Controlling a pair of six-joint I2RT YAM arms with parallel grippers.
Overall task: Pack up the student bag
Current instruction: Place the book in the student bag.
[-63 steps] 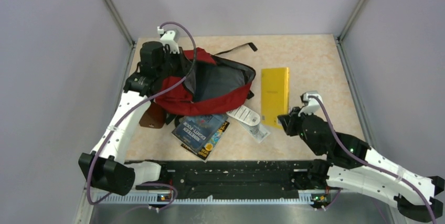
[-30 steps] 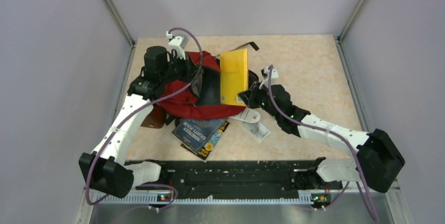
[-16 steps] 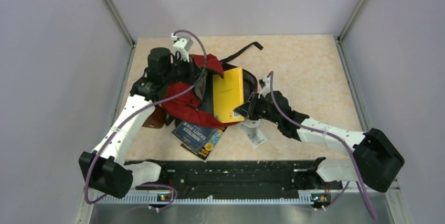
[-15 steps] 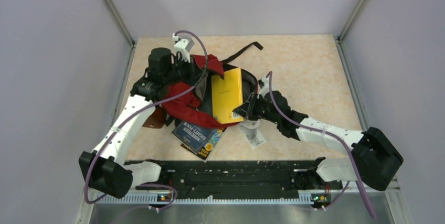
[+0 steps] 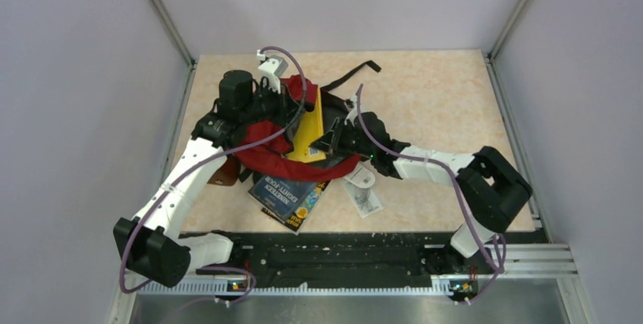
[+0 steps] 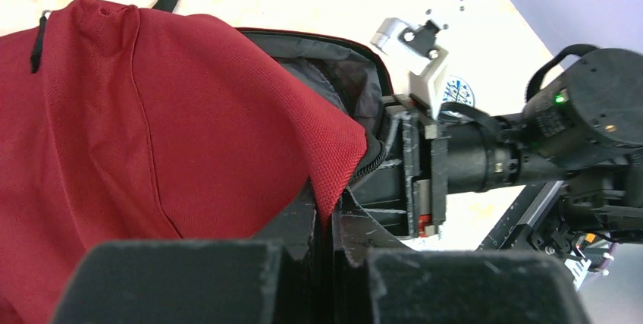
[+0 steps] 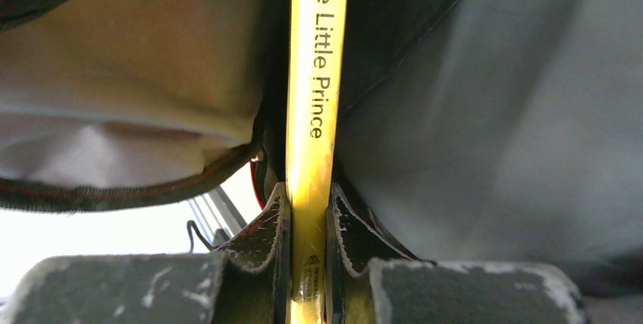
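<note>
The red student bag (image 5: 261, 155) lies at the table's left middle with its mouth open toward the right. My left gripper (image 5: 282, 105) is shut on the bag's upper red flap (image 6: 227, 111) and holds the opening up. My right gripper (image 5: 331, 140) is shut on a yellow book (image 5: 309, 133), spine reading "The Little Prince" (image 7: 318, 96), held on edge and partly inside the bag's grey lining (image 7: 485, 111). The book's far end is hidden in the bag.
A dark blue book (image 5: 290, 193) lies just in front of the bag. A white tagged item (image 5: 364, 187) lies to its right. A small brown pouch (image 5: 221, 174) sits at the bag's left. A black strap (image 5: 352, 75) trails behind the bag.
My right gripper has carried the yellow book leftward from the table's right into the bag's mouth and turned it on edge. My left gripper has shifted the flap a little rightward.
</note>
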